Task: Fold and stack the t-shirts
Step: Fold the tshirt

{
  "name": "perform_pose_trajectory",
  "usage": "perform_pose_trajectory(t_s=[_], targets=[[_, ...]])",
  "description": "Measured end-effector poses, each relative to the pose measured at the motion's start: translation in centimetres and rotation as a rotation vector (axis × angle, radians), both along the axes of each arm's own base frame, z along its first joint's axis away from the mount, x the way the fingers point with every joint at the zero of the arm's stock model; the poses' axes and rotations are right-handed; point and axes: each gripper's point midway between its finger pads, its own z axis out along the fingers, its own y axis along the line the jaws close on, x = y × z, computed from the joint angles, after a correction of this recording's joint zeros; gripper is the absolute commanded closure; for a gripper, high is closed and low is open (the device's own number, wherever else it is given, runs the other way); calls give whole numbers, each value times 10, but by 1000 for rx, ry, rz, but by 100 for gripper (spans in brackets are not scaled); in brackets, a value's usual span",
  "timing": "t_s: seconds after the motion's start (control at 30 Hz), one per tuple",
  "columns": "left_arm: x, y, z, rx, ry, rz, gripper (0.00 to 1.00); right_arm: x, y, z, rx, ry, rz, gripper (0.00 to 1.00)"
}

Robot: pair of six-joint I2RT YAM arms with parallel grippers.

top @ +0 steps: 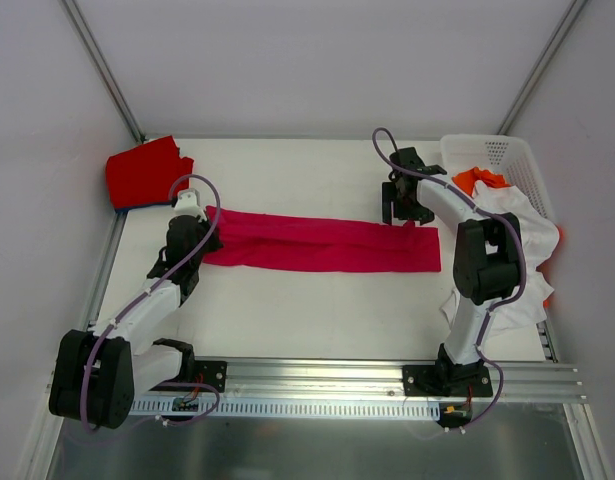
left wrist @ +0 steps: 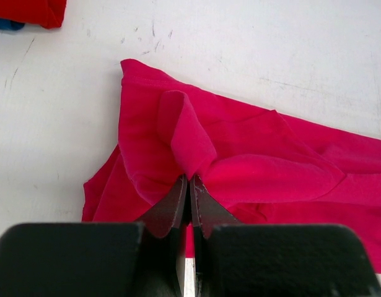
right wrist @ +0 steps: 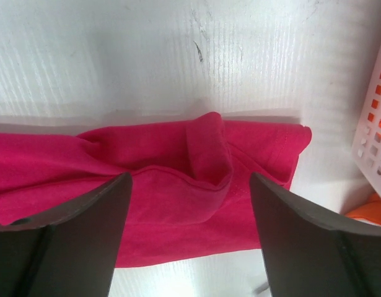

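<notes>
My left gripper (left wrist: 189, 184) is clenched on one end of the pink shirt (top: 327, 245), a long strip lying across the table (top: 317, 310). My right gripper (right wrist: 190, 178) stands released astride the other end's raised fold, likely readying an end-to-end fold.

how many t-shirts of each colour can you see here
crimson-pink t-shirt: 1
red t-shirt: 1
blue t-shirt: 1, only an edge showing beside the red one
white t-shirt: 1, draped over the basket
orange t-shirt: 1, in the basket
total: 5, though the white heap may hide more
</notes>
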Motion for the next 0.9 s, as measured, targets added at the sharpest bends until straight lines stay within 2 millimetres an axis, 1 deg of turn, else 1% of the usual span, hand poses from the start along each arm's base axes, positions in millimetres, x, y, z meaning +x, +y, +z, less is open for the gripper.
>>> perform_pose_trajectory(t_s=[0.07,0.13,0.17,0.23,0.27,0.3,0.33,0.37,0.43,0.47,0.53,0.7,0.83,0.9], targets=[[0,0,-2,1,6,1,100,-1,0,0,1,3,2,31],[0,0,-4,2,10,0,100,-1,1,0,2,3,0,34],[0,0,-4,2,13,1,100,-1,1,0,2,3,1,44],[0,0,-5,4,16,2,100,-1,1,-1,4,3,2,51],[0,0,-5,4,16,2,100,-1,1,-1,5,3,1,63],[0,0,-5,4,16,2,100,-1,1,-2,5,5,2,66],[0,1,-5,5,16,3,100,-2,1,-3,6,7,1,66],[0,1,-5,6,16,6,100,-2,1,-4,8,9,1,74],[0,2,-5,7,16,9,100,-4,1,-8,7,20,2,78],[0,2,-5,7,16,10,100,-4,2,-10,8,25,3,89],[0,3,-6,10,16,15,100,-7,2,-15,7,41,6,99],[0,4,-7,12,19,20,100,-10,2,-22,5,60,4,100],[1,4,-7,13,20,21,100,-9,1,-21,4,60,4,100],[1,4,-4,14,21,19,100,-5,2,-16,5,52,3,99]])
